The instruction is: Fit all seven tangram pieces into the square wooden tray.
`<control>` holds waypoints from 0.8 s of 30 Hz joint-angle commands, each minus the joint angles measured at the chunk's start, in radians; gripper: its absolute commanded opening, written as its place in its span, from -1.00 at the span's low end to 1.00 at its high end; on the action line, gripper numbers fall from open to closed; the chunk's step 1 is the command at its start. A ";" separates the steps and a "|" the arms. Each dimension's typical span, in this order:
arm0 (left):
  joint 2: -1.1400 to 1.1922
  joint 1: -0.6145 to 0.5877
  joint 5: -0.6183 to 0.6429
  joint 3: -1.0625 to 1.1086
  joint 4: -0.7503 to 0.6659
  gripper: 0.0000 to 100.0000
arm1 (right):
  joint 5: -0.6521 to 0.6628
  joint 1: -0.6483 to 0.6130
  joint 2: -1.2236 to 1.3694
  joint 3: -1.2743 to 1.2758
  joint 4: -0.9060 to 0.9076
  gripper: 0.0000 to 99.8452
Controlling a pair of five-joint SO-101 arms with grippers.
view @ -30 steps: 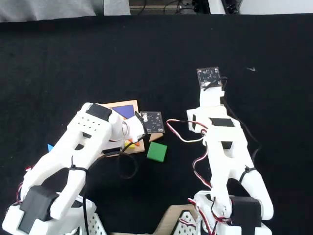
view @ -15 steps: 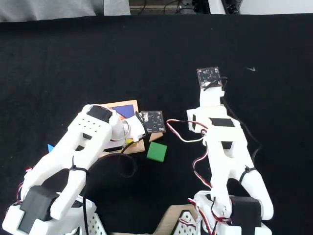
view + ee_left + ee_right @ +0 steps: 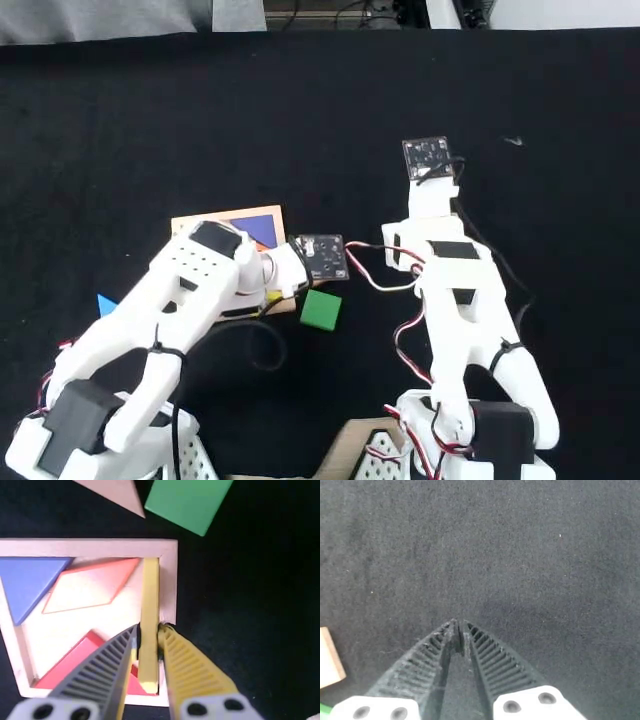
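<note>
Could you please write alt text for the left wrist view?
The left hand grips a yellow piece on edge in the wooden tray. A blue piece, an orange piece and a red piece lie inside, a green piece outside.

The black-clothed table point(image 3: 330, 110) ends at a far edge, with grey fabric point(image 3: 100, 18) and dark cables point(image 3: 340, 12) beyond it.
</note>
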 commanded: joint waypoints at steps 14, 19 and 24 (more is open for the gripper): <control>-0.005 -0.001 0.060 -0.005 -0.023 -0.55 | 0.002 0.009 -0.045 -0.010 -0.017 -0.98; -0.005 -0.091 0.023 -0.007 -0.089 -0.55 | 0.003 0.009 -0.045 -0.010 -0.017 -0.98; -0.015 -0.162 0.003 -0.007 -0.120 -0.55 | 0.003 0.008 -0.045 -0.010 -0.017 -0.98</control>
